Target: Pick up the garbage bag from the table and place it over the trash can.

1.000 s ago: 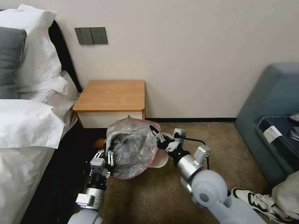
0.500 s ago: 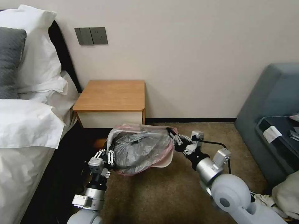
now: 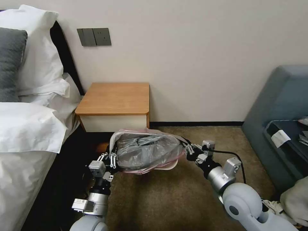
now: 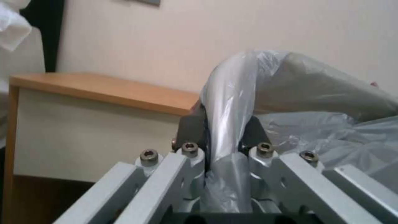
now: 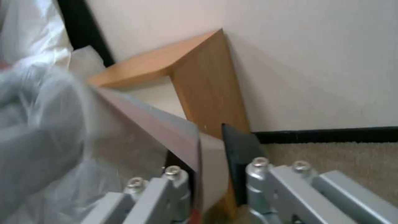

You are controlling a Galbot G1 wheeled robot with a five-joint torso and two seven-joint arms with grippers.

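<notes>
The left tool point(image 3: 109, 159) pinches the left edge of the garbage bag point(image 3: 147, 150), as it did a second ago. The bag hangs in front of the bare bedside table point(image 3: 115, 98), over the trash can point(image 3: 170, 165), whose cream rim peeks out beneath. Since then the bag's mouth has been pulled much wider and flatter. The right tool point(image 3: 187, 148), now opening at the right edge, has swung out to the right. The opening now looks broad enough to span the can.

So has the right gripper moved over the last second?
Yes. The right gripper has swung to the robot's right, away from the table, stretching the garbage bag wider.
</notes>
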